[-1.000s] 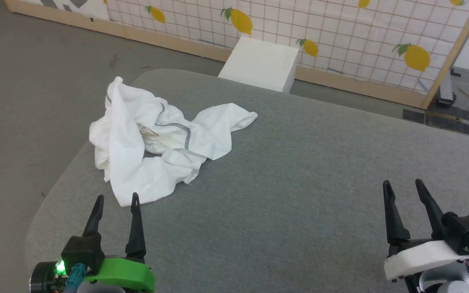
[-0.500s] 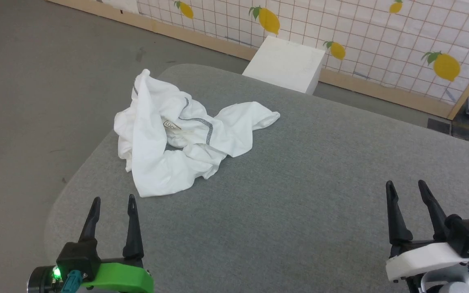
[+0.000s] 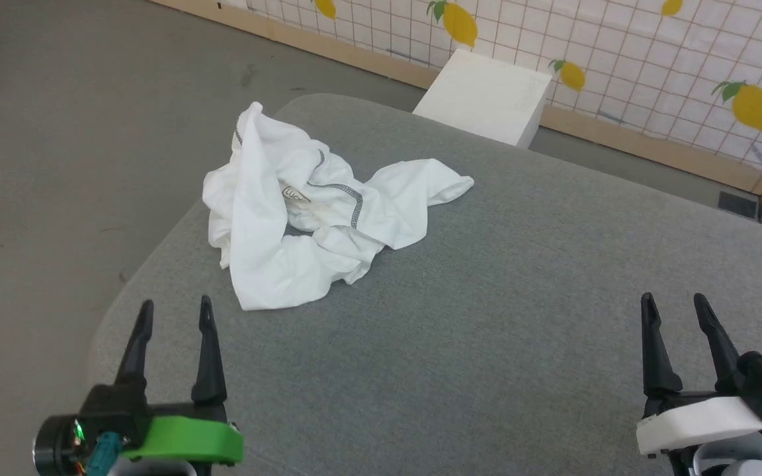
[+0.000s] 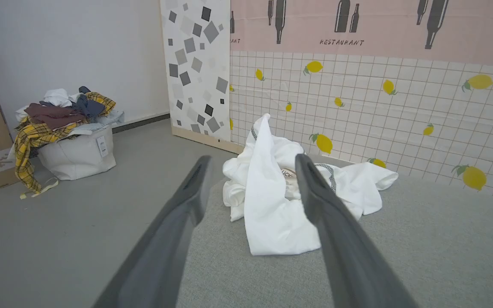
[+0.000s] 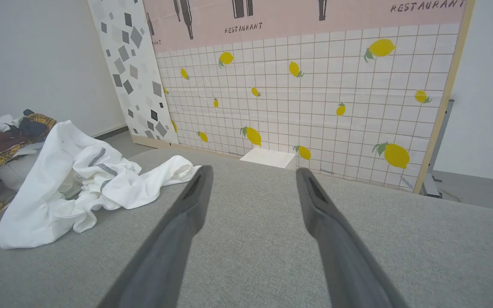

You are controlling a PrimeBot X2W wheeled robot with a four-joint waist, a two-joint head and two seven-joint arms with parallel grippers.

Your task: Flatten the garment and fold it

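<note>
**Operator:** Where is my garment, and what shape is it in?

**Spotter:** Your white long-sleeved shirt (image 3: 301, 218) lies crumpled in a heap on the far left part of the grey fabric-covered table (image 3: 487, 317), near its rounded corner. You can see dark grey stitching (image 3: 354, 205) along a seam across the middle. A small neck label (image 3: 295, 195) sits just beside the seam. One fold stands up in a peak at the back, and what looks like a sleeve (image 3: 444, 185) trails off to the right, flat on the table.

**Operator:** And my grippers?

**Spotter:** Your left gripper (image 3: 175, 303) hovers near the heap's front edge, fingers spread wide, holding nothing. Your right gripper (image 3: 673, 297) is well apart from the shirt, over the near right of the table, and it too is spread wide and empty.

**Operator:** Around the table?

**Spotter:** A white box (image 3: 487, 96) stands behind the far edge, by the lemon-print panel (image 3: 652, 59). Your left wrist view shows a bag heaped with clothes (image 4: 75, 149) on the floor.
</note>
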